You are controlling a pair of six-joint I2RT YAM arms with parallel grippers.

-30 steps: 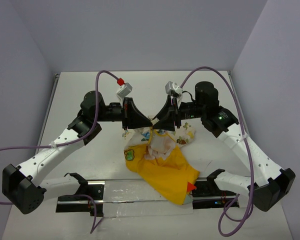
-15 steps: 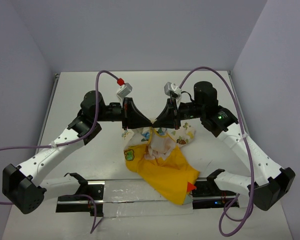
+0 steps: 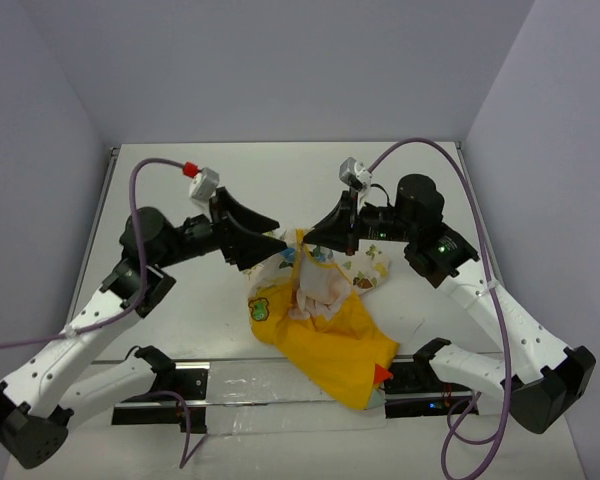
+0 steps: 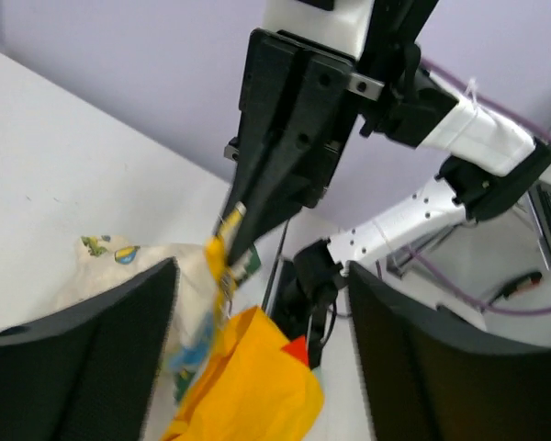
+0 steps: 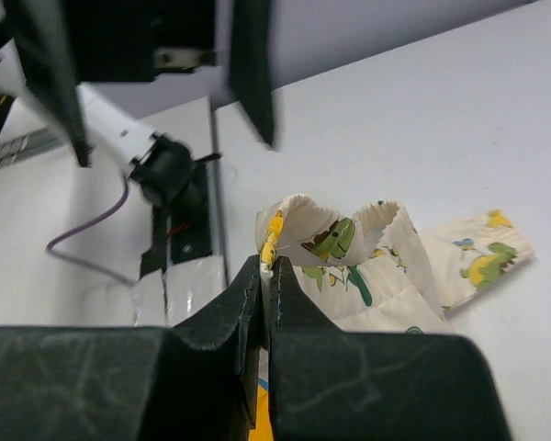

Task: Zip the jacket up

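Note:
The jacket (image 3: 325,335) lies crumpled mid-table, bright yellow with a green patch, a red tip and a cream cartoon-print lining (image 5: 376,248). My right gripper (image 3: 310,238) is shut on its yellow zipper edge (image 5: 274,230) and holds that edge lifted above the table; the right wrist view shows the jaws (image 5: 267,268) pressed together on the fabric. Just left of the lifted edge my left gripper (image 3: 278,234) stands open with nothing in it. Through the left wrist view, the wide-apart jaws (image 4: 262,271) frame the jacket (image 4: 248,381) and the right gripper (image 4: 257,197) pinching the edge.
A black rail with a clear plastic strip (image 3: 260,385) runs along the near edge of the white table (image 3: 180,180), just under the jacket's lower end. Purple walls close in the back and both sides. Purple cables arc over each arm.
The left gripper has opened, let go of the jacket's edge and drawn back to the left with its arm. The right gripper has closed on the zipper edge and has barely moved.

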